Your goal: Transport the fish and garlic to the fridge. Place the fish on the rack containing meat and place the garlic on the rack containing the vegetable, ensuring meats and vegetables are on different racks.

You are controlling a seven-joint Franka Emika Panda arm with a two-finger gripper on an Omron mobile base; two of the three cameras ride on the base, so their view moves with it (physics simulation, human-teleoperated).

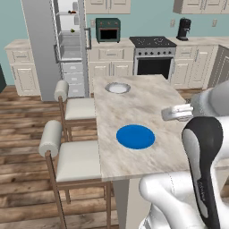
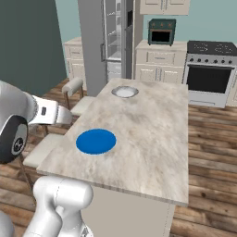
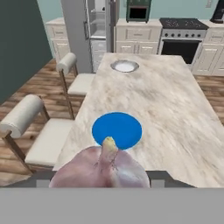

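Garlic (image 3: 101, 170) sits closest to the hand camera, big pinkish-white bulb with stem tip pointing up, wedged between the gripper (image 3: 100, 178) fingers at the bottom of the hand view. Jaws are partly spread and pinched on the bulb; fingertips are mostly hidden behind it.

Below and beyond it: marble-pattern island counter (image 1: 147, 112) with a blue round plate (image 1: 135, 136) near the front edge and a small grey bowl (image 1: 117, 87) at the far end. Both look empty. Two cushioned bar stools (image 1: 74, 156) stand along the counter's left side in the left base view, on a wood plank floor.

Far wall: fridge (image 1: 67, 44), grey, door swung open, shelves and drawers visible inside. A small dark-and-yellowish item sits on a middle shelf, too small to identify. Meat, vegetable and fish cannot be made out at this range. Right of the fridge are cream cabinets with a green toaster oven (image 1: 108, 29) on top, then a stove (image 1: 154, 56), then a black coffee machine (image 1: 183, 29) on the counter. Walls are teal.

In the right base view the arm's wrist hangs off the counter's left side, over the stools.
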